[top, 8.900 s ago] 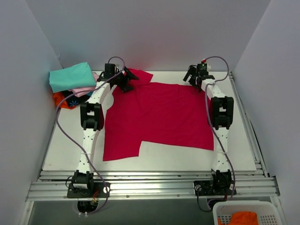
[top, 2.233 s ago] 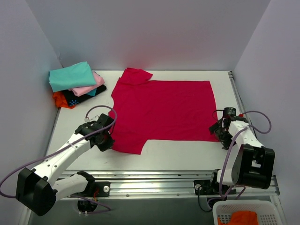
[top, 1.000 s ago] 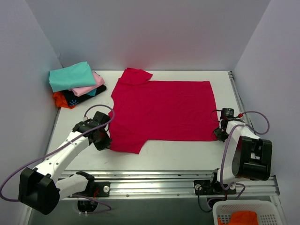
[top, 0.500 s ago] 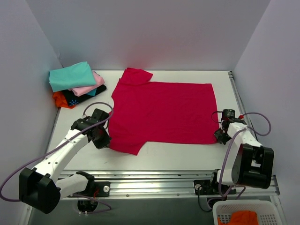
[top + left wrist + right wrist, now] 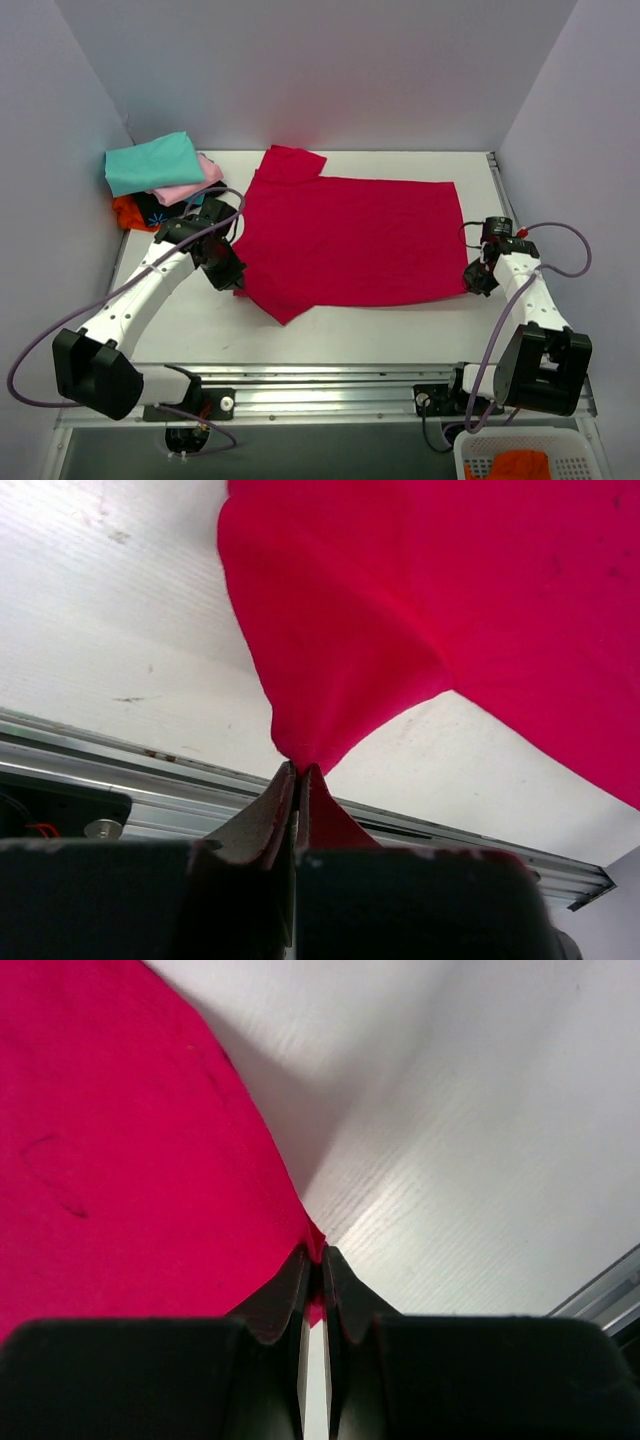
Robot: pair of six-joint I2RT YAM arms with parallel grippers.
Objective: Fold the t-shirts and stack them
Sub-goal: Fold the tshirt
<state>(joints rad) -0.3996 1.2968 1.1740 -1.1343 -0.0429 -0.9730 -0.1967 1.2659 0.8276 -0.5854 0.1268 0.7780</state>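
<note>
The right claw [image 5: 478, 278] has just clenched on the near-right corner of the red shirt [image 5: 350, 235]. The left claw [image 5: 228, 275] stays clamped on the near-left corner. The near hem has started lifting off the table [image 5: 400, 330], so the first fold is probably starting.

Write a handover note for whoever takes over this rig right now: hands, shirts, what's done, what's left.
Left hand: shut on the near-left edge of the red t-shirt, with the cloth there raised off the table.
Right hand: shut on its near-right corner.
Shirts: the red t-shirt is spread open mid-table. The teal shirt, pink shirt, black shirt and orange shirt are folded in a stack at the far-left corner.
Done: four shirts folded and stacked.
Left: fold the red t-shirt and add it to the stack.
</note>
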